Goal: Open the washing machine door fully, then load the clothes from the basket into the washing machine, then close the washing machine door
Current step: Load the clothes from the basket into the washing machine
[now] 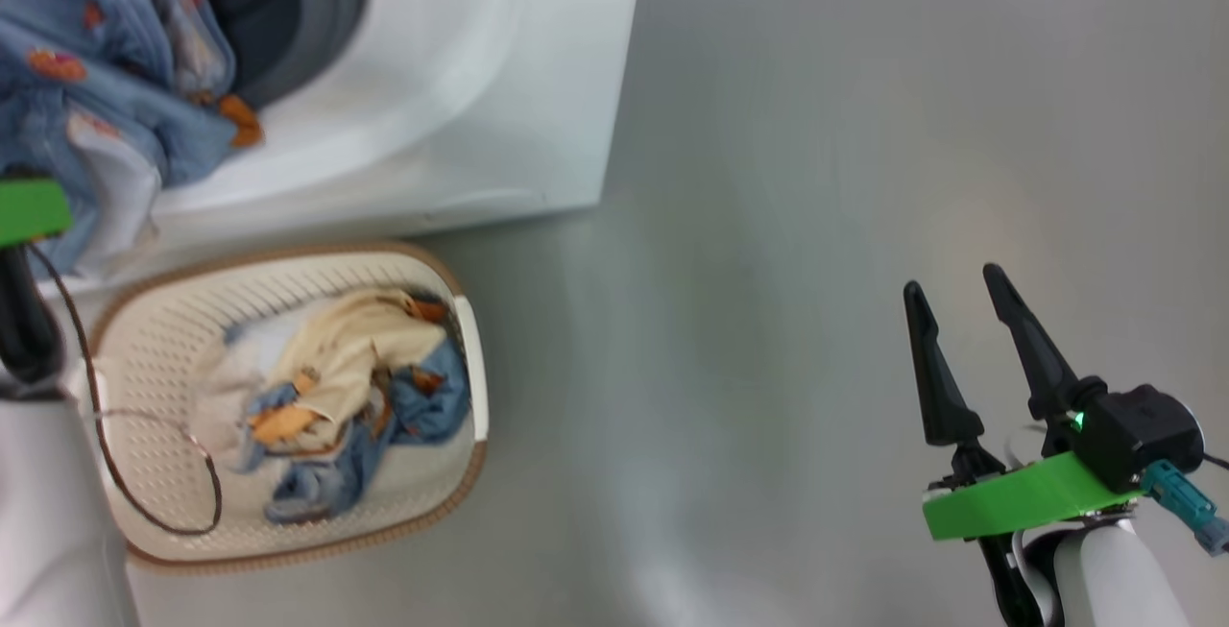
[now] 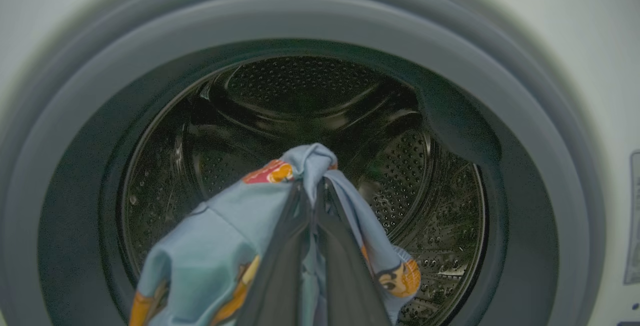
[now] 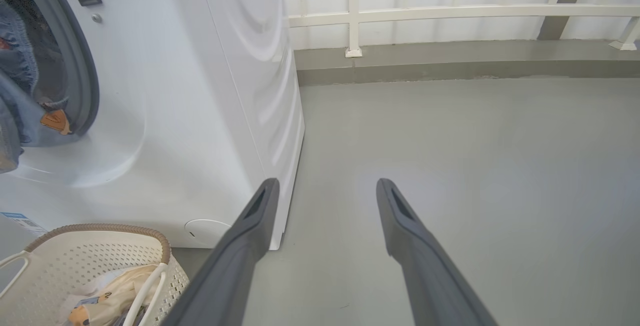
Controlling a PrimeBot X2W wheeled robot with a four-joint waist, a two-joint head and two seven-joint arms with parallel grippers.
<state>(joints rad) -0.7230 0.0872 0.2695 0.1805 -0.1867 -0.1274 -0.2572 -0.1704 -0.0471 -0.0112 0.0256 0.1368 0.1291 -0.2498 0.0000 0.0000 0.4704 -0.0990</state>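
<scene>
- While the left end effector (image 2: 315,186) has its two dark fingers pressed together on a bunched fold of a light blue garment with orange-brown cartoon prints (image 2: 225,236), the loading step is in hand, as I judge it.
- That garment hangs at the bottom centre of the left wrist view, before the grey rubber ring (image 2: 500,91) and perforated steel drum (image 2: 300,86) of the big white front-loading washing machine (image 1: 538,80). In the head view it sits at the upper left, in front of the mouth.
- The mouth is uncovered, so opening the door looks done.
- The right end effector (image 1: 952,283) stands spread and empty at the lower right of the head view, over the grey floor (image 1: 816,176).
- More clothes, cream and blue pieces (image 1: 346,387), lie in the cream-white perforated plastic basket with a brown rim band (image 1: 288,257) at the lower left.
- Next, the garment probably needs carrying past the ring before the fingers part, or it may catch on the lip.
</scene>
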